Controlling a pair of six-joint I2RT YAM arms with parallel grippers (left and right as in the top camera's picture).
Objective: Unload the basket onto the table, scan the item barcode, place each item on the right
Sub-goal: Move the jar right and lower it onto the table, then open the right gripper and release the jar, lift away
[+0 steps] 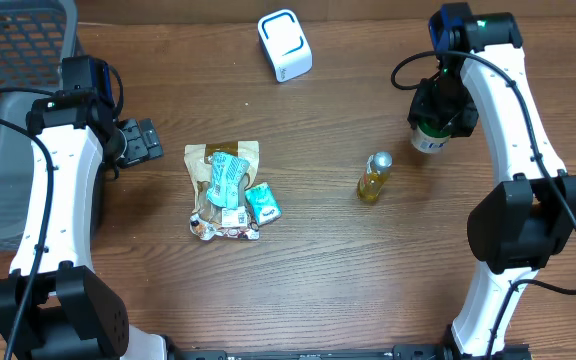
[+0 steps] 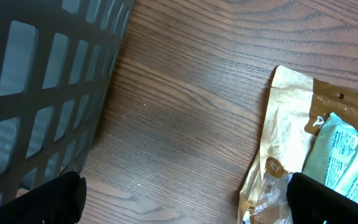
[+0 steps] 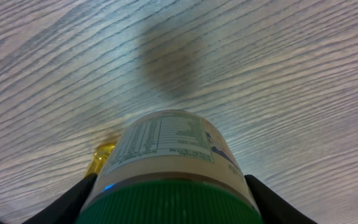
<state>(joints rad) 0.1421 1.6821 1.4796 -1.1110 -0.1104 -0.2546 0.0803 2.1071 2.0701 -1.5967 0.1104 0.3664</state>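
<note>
The right gripper has its jaws closed on a white plastic jar with a green screw lid, gripping it at the lid. The detached shadow under it in the right wrist view suggests the jar hangs clear of the wood-grain bench, at the far right. The white box-shaped scanner with a blue rim stands well apart from it, at the far edge near the middle. To do this step well, the barcode probably has to be found first. The label face towards the wrist camera carries only a small printed table, like a nutrition panel, and a blue mark at its right edge. No bars show, so the code may sit round the other side. The jar would then need turning about its axis as it is carried over, and presenting with the label square to the scanner's face and steady. It should pass above the small yellow bottle with a silver cap standing nearby. The table's print is too small to read. On the brown kraft paper pouch a round dark seal carries script I cannot make out, and the teal snack packet lying on it has equally illegible print. The left gripper waits with its jaws wide and empty, between that pouch and the grey plastic lattice basket.
</note>
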